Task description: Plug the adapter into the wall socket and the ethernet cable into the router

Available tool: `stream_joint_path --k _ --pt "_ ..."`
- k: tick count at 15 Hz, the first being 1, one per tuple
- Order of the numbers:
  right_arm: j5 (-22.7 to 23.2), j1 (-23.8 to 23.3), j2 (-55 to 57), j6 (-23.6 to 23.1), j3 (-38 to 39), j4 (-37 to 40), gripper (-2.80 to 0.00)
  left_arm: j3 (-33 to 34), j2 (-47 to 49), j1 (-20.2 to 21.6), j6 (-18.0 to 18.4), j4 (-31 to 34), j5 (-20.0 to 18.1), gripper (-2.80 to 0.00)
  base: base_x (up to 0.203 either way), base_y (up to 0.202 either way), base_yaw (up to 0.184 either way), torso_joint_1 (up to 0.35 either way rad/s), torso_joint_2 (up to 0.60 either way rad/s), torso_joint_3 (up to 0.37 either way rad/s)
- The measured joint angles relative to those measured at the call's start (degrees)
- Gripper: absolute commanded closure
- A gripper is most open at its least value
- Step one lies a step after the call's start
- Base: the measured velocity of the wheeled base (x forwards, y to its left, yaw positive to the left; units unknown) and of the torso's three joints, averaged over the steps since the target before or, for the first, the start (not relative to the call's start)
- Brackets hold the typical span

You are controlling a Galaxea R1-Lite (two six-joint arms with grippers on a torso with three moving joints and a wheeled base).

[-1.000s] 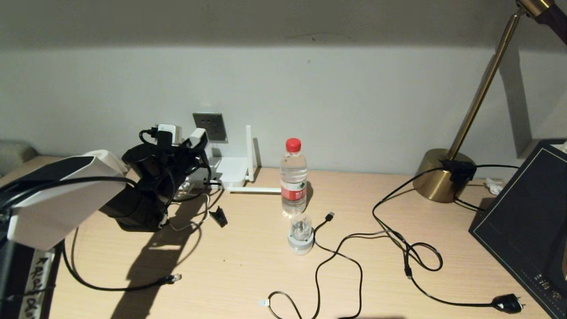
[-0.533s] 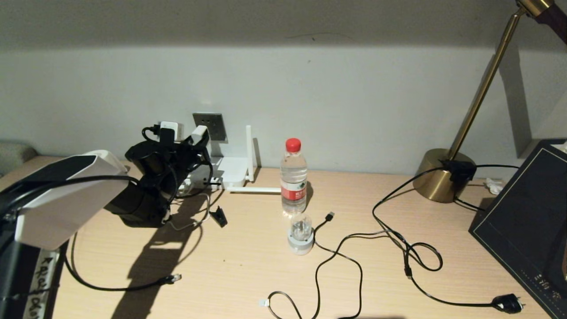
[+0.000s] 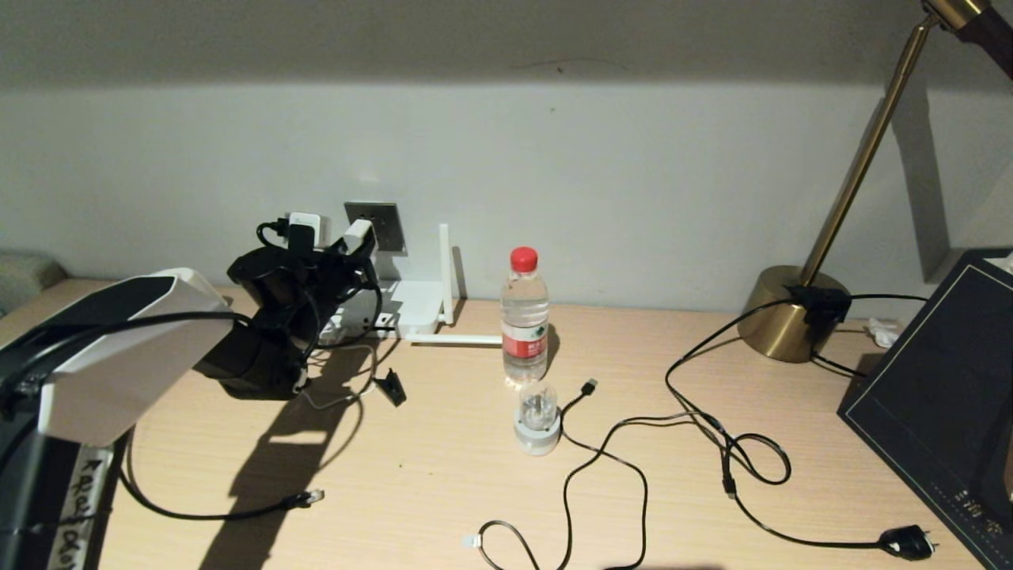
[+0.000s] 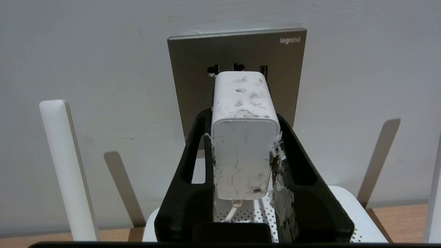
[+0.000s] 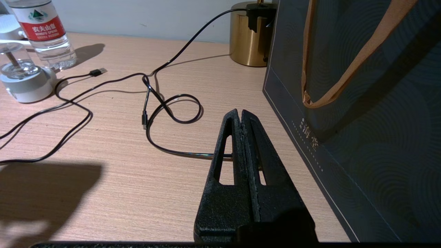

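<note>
Against the back wall, the left end effector (image 4: 243,137) is clamped on the adapter (image 4: 241,137), one black finger on each side face, holding it just in front of the wall socket (image 4: 237,51); from the wrist view its front end sits at the plate's dark holes, though whether the prongs are in cannot be told. Below it lies the router (image 3: 411,309) with its antennas up, on the worktop (image 3: 443,475). The adapter looks like a light, rigid plastic block with smooth, scuffed faces, so it may slip or twist under a push; a hold across its flat sides near the middle, as now, seems best, keeping it square to the socket. Its thin white cord (image 4: 231,212) hangs soft from the rear and should not be pulled. The ethernet cable (image 3: 237,511) lies limp on the worktop near the robot, its clear plug tip (image 3: 315,496) small and probably fragile, best taken by the plug body. The right end effector (image 5: 241,117) rests parked with fingers together beside a dark bag (image 5: 361,120).
</note>
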Motion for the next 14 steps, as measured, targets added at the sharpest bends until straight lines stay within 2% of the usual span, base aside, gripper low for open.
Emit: stream_joint_path --k 14 --pt "-0.01 0.0 0.0 0.02 0.0 0.0 0.0 -4.29 2.06 0.35 -0.15 1.28 0.0 0.0 0.0 0.0 0.0 0.0 0.0 0.0"
